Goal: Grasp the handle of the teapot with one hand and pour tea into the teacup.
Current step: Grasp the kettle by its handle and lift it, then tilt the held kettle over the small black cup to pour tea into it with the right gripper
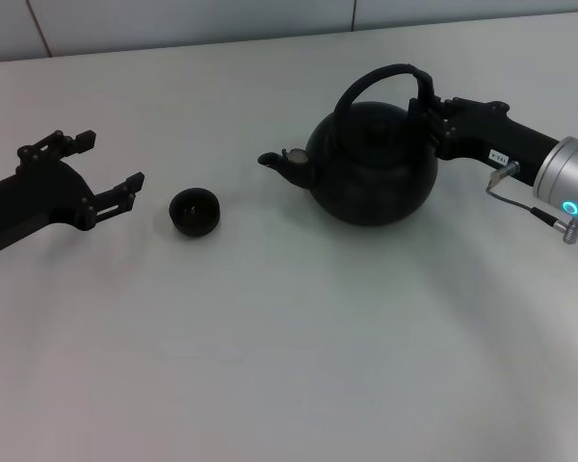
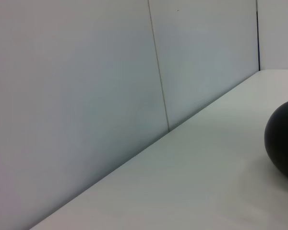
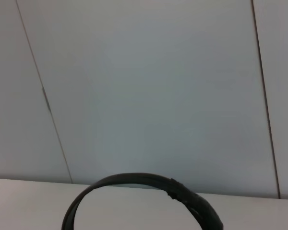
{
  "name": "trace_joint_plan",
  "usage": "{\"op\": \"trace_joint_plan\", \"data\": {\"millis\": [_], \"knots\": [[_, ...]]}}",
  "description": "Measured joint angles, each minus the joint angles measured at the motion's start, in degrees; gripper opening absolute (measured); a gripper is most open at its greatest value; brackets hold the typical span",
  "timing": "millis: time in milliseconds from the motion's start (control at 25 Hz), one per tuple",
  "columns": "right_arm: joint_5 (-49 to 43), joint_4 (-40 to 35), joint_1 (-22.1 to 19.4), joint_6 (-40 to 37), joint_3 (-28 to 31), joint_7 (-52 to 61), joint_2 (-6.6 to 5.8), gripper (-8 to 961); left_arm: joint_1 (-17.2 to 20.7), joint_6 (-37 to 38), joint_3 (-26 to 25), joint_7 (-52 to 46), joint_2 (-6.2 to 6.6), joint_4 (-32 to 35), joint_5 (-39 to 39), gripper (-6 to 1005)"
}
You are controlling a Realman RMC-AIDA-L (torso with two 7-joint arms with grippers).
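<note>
the table (image 1: 289,366) is carrying everything, pale and bare in front of both arms. the teapot (image 1: 371,168) is sitting upright just in front of the right gripper (image 1: 428,108), its spout pointing away from that gripper toward the teacup (image 1: 194,211). the right gripper is meeting the handle (image 1: 380,77) on the side nearest its own wrist; the fingers appear to be clamped on the hoop there, though the contact itself is dark and hard to read. the left gripper (image 1: 104,168) is resting with its fingers apart, the teacup lying just beyond its fingertips.

the risk i am judging: such an off-centre hold on the hoop may let the heavy pot swing or slip as it is lifting, and the tiny cup, well apart from the spout, could be overshot or knocked.
</note>
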Motion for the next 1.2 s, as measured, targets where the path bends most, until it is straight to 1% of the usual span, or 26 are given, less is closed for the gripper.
{"op": "trace_joint_plan", "data": {"millis": [80, 320, 520, 960, 1200], "knots": [[0.0, -0.14, 0.01, 0.01, -0.25, -0.12, -0.01, 166, 0.0, 0.0, 0.0, 0.0, -0.01, 0.0, 0.01, 807], [0.11, -0.51, 0.14, -0.35, -0.45, -1.56, 0.1, 141, 0.0, 0.01, 0.0, 0.0, -0.02, 0.0, -0.03, 806], [0.35, -1.09, 0.31, -0.62, -0.5, -3.76, 0.31, 139, 0.06, 0.23, 0.0, 0.0, -0.02, 0.13, -0.07, 806], [0.42, -2.66, 1.01, -0.77, -0.51, -4.75, 0.41, 139, 0.27, 0.25, 0.0, 0.0, -0.02, 0.25, -0.12, 807], [0.5, -2.91, 2.42, -0.87, -0.46, -5.0, 0.44, 140, 0.3, 0.23, 0.0, 0.0, -0.1, 0.1, -0.12, 807]]}}
